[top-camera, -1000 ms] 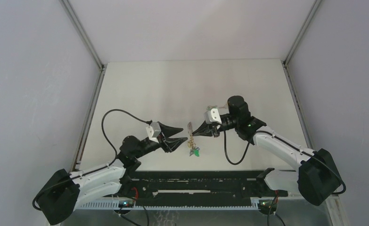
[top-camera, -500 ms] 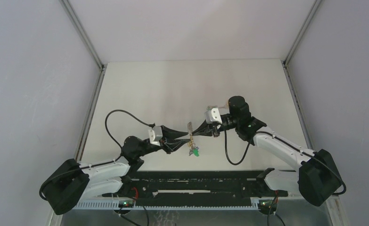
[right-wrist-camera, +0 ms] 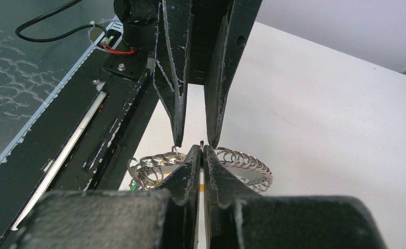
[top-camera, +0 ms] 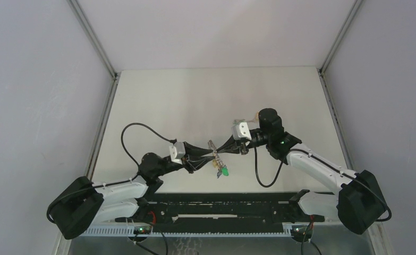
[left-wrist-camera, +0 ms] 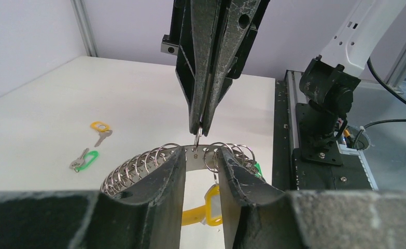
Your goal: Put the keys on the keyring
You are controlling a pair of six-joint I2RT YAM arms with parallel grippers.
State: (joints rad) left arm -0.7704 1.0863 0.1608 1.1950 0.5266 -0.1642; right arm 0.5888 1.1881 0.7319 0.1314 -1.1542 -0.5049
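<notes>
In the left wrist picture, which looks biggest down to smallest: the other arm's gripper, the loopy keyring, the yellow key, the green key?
1. right gripper
2. keyring
3. yellow key and green key: about alike, so not ranked. Both lie farther from the camera, which makes them look small.

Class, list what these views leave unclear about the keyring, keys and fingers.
- Top view: keyring too small to count its keys.
- Left wrist view: left fingers hide the keyring's lower part; their grip is unclear.
- Right wrist view: right fingers cover what they pinch.
</notes>
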